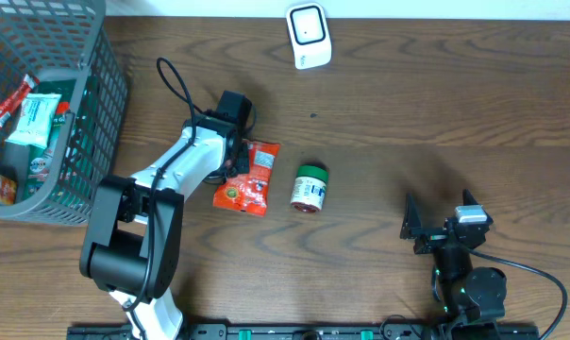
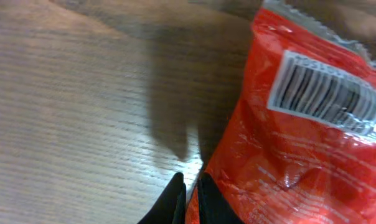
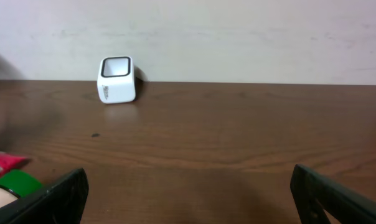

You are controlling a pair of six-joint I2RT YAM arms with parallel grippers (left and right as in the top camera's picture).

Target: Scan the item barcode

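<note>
1. Bench [image 1: 408, 113]: packet [image 1: 250, 178] lies left of centre, barcode [image 2: 328, 96] up, well apart from scanner [image 1: 309, 36].
2. Left pincer [image 2: 189, 190]: starting to open at the packet's edge; once it's gripped, lift gently and keep the barcode uncreased.
3. Right pincer [image 1: 439, 219]: wide open, empty.

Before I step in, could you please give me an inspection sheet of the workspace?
Surface: brown wooden table.
Job's things: red packet lying flat, barcode up; white scanner at the far edge.
Clutter: green-lidded jar beside the packet; grey basket holding packets, far left.
Grippers: left gripper starting to open at the red packet's edge; right gripper open, holding nothing.
Cables: black cable looping behind the left arm; another trailing from the right arm base.
Surroundings: pale wall behind the table.
</note>
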